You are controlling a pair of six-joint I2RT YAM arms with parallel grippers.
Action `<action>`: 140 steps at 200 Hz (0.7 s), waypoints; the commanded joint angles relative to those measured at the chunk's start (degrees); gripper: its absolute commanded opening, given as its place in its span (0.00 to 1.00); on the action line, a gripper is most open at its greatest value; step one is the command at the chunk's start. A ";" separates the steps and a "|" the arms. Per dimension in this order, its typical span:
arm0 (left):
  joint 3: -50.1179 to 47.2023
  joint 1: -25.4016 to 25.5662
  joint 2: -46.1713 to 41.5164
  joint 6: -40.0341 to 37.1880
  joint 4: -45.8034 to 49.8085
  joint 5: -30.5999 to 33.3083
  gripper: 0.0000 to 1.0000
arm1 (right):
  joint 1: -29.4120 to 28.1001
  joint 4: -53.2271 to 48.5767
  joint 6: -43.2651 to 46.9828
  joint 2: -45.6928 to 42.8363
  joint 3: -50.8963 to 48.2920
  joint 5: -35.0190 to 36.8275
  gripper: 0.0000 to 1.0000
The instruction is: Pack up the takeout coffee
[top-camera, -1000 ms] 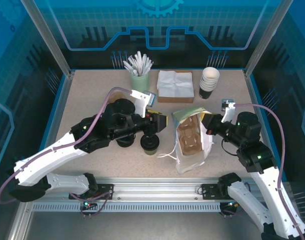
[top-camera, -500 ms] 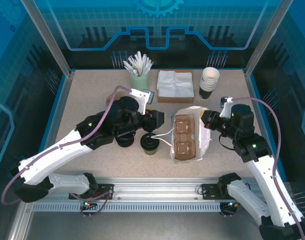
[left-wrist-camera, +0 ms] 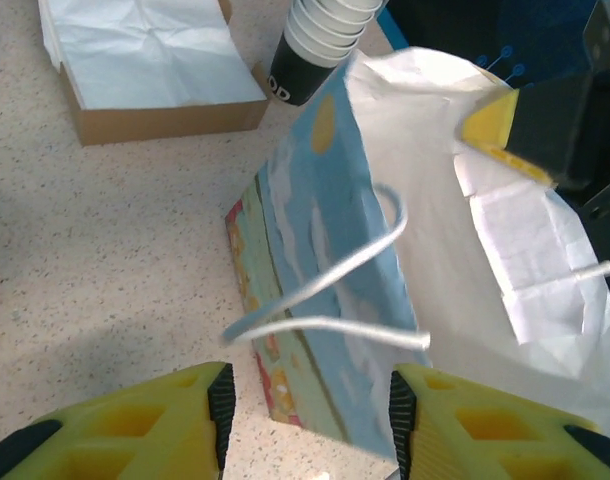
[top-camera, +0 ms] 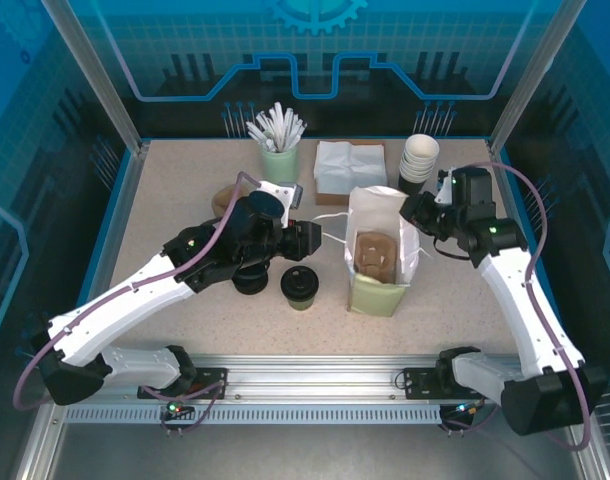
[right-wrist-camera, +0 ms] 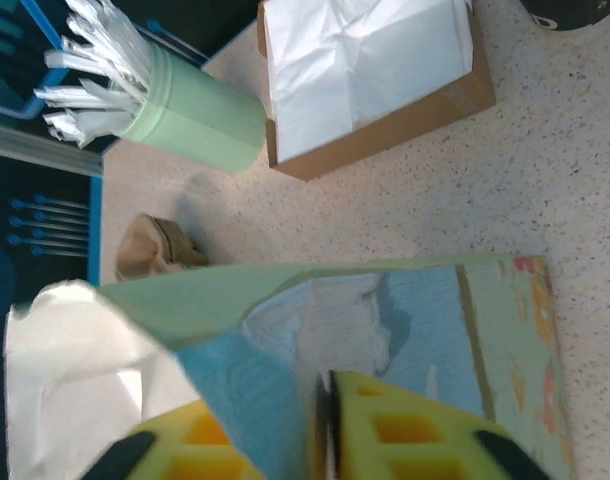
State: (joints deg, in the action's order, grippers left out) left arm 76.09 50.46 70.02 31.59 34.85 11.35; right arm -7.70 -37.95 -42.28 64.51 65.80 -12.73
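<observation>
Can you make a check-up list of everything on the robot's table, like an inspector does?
Surface: speckled beige table, no spills seen.
Job's things: takeout coffee, lidded and upright beside the paper bag, not yet inside.
Clutter: stack of cups, napkin box and green cup of wrapped straws along the far edge.
Grippers: left gripper open by the bag's handle; right gripper opening at the bag's wall.
Cables: purple cables loop along both arms.
Surroundings: blue panels and a metal frame.
</observation>
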 commanded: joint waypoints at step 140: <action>-12.57 -1.19 -9.99 -4.56 4.09 4.02 0.67 | 5.31 -8.14 29.04 3.77 16.68 -4.94 0.56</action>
State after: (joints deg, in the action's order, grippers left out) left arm 66.35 49.65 61.14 27.24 37.98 14.02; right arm -4.12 -45.45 -16.67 69.06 80.82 -14.41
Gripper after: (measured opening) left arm 0.639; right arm 0.555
